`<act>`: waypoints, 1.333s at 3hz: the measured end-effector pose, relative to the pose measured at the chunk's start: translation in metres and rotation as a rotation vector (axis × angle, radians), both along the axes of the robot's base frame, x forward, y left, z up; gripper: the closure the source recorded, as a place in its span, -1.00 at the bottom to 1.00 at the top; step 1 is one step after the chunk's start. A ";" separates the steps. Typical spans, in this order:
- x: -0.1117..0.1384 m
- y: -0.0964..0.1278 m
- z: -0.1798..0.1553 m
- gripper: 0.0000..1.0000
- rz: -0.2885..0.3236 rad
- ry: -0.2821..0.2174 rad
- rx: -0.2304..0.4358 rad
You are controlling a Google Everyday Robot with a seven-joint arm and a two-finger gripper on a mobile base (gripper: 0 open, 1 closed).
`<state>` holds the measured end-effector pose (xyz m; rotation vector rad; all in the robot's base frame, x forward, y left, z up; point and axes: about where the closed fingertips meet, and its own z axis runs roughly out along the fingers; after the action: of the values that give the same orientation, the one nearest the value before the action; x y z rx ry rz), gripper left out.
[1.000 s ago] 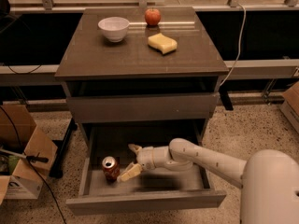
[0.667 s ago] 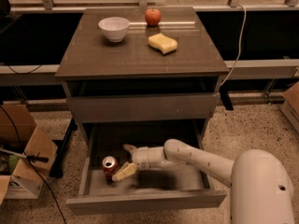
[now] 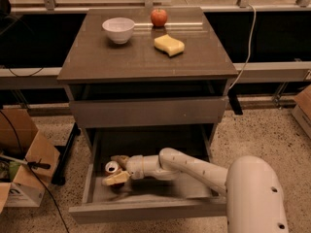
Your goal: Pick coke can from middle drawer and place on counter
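The coke can [image 3: 111,167], red with a silver top, stands upright at the left of the open drawer [image 3: 146,210], low on the cabinet. My gripper [image 3: 117,170] reaches into the drawer from the right. Its pale fingers [image 3: 115,179] are spread, one behind the can and one in front, so the can sits between them. The counter [image 3: 146,59] is the dark glossy top of the cabinet, well above the gripper.
On the counter are a white bowl [image 3: 119,29], a red apple [image 3: 159,17] and a yellow sponge [image 3: 169,44]. The closed drawer front [image 3: 148,111] overhangs the open drawer. A cardboard box [image 3: 19,171] with cables stands on the floor at left.
My gripper has moved left along the drawer, and its fingers now straddle the coke can. The can has not moved.
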<state>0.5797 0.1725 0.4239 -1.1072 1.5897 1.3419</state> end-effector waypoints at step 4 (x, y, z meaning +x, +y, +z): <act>-0.033 -0.125 0.125 1.00 -0.186 0.030 -0.046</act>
<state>0.5471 0.0479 0.5488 -0.9445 1.7081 1.2100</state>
